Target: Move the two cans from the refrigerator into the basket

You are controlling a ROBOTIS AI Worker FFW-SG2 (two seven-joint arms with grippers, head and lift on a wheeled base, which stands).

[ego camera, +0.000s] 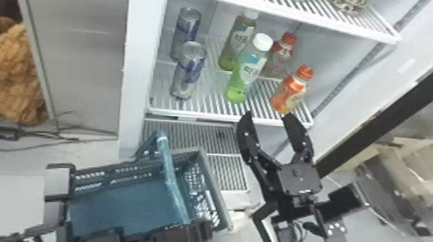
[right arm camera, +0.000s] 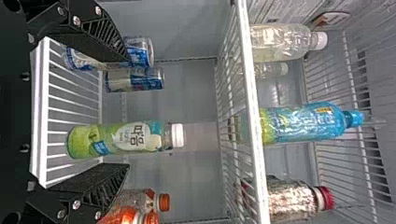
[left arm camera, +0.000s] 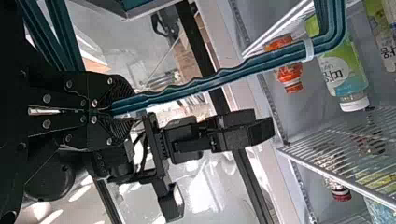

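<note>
while both cans are upright in the refrigerator [ego camera: 139, 44], we have the right gripper [ego camera: 267, 114] out by the front of their wire shelf [ego camera: 209, 115], jaws wide, below the orange-capped bottle [ego camera: 289, 90]. front can [ego camera: 189, 71] sits near the shelf's left side, rear can [ego camera: 186, 34] just behind it. two green-labelled bottles [ego camera: 248, 72] stand to the right of the cans, then the orange-capped ones. from the right wrist view we see a green-labelled bottle between the spread fingers [right arm camera: 95, 186], farther in, and the other finger partly covering a can. our left gripper [ego camera: 197, 230] has its jaws closed on nothing beside the teal handle [ego camera: 171, 185] of the basket [ego camera: 122, 203], clear in the left wrist view. basket is below the shelf, toward the left, in front of the refrigerator, handle raised across it.
</note>
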